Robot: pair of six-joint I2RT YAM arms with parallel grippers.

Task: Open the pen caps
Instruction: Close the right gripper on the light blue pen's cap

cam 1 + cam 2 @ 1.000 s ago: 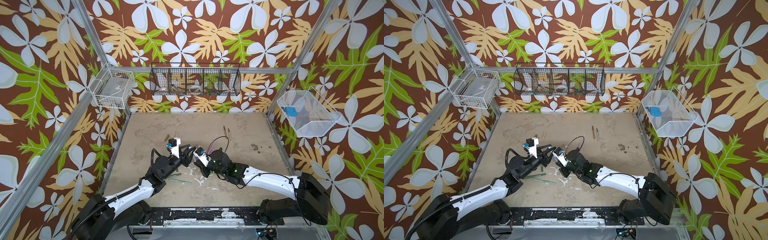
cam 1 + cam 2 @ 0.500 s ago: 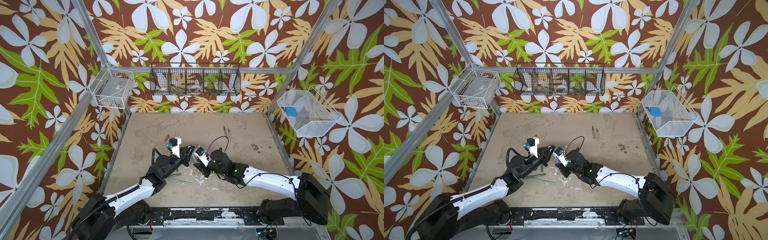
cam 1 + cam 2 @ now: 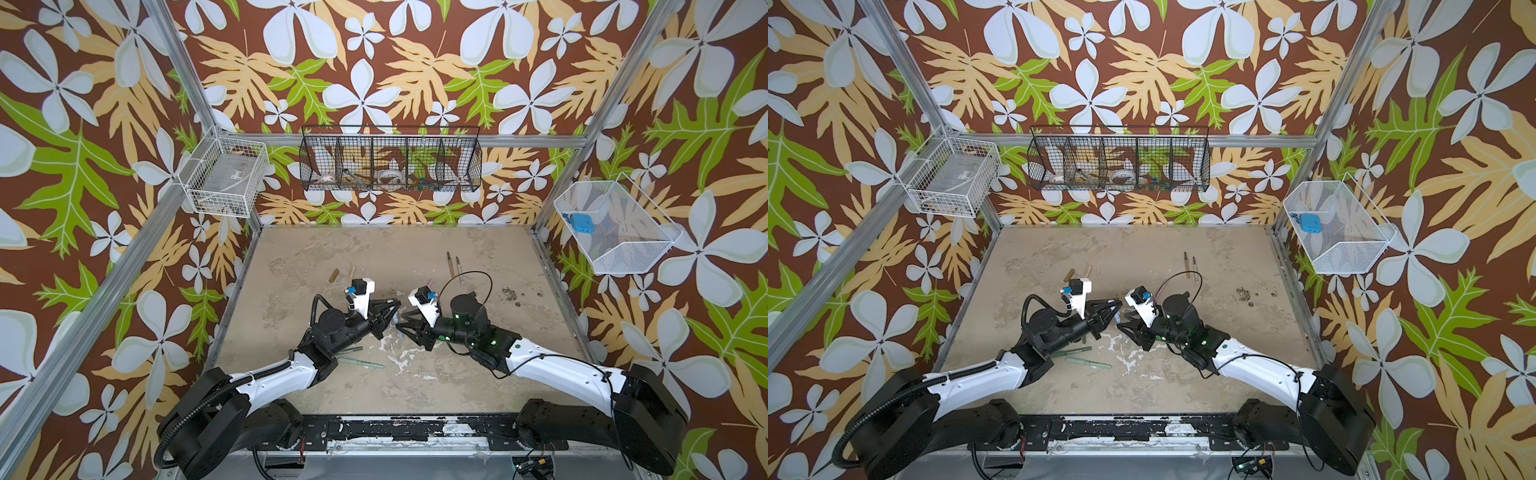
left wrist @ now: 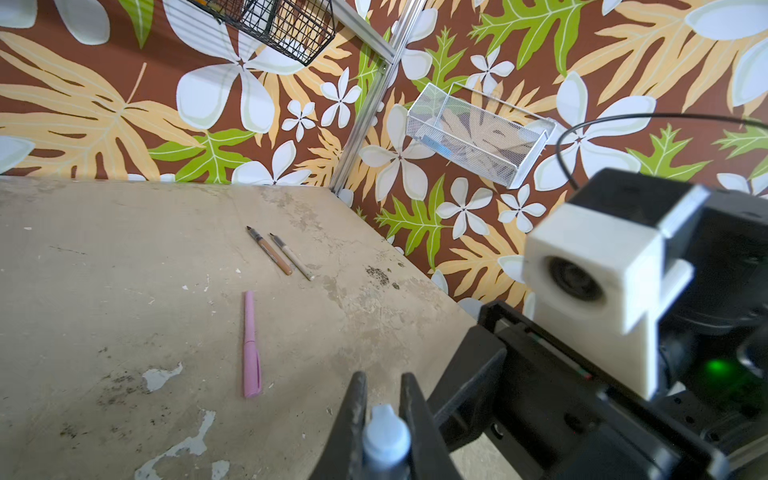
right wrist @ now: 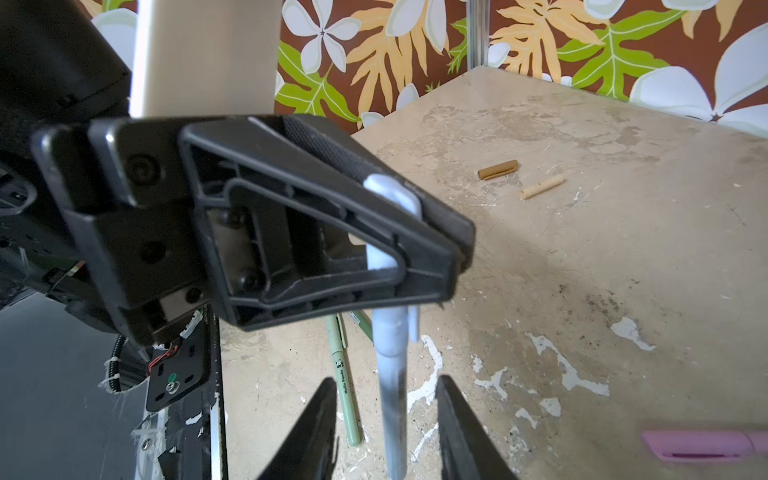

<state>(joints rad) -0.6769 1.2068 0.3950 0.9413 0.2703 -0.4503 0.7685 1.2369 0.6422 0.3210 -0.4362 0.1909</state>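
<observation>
The left gripper (image 5: 459, 245), a ribbed black plastic frame with textured pads, is clamped on the light blue cap (image 5: 392, 195), a matte tube with a rounded end and a thin clip. The cap sits on the light blue pen (image 5: 390, 374), whose slim barrel hangs down from it above the middle of the surface (image 3: 311, 257), a beige top with chipped, white-flecked patches. The right gripper (image 5: 386, 379) has its jaws apart, one wedge-shaped black finger on each side of the barrel with a gap to each.

The brown cap (image 5: 497, 169) and beige cap (image 5: 542, 186), short hollow cylinders, lie side by side left of the middle. The brown pen (image 4: 269, 250) and beige pen (image 4: 291, 257), uncapped with dark tips, lie parallel toward the far right corner. A capped pink pen (image 4: 250, 345) lies between them and the grippers. Pale green pens (image 3: 361, 364) lie toward the near edge beside the left arm.
</observation>
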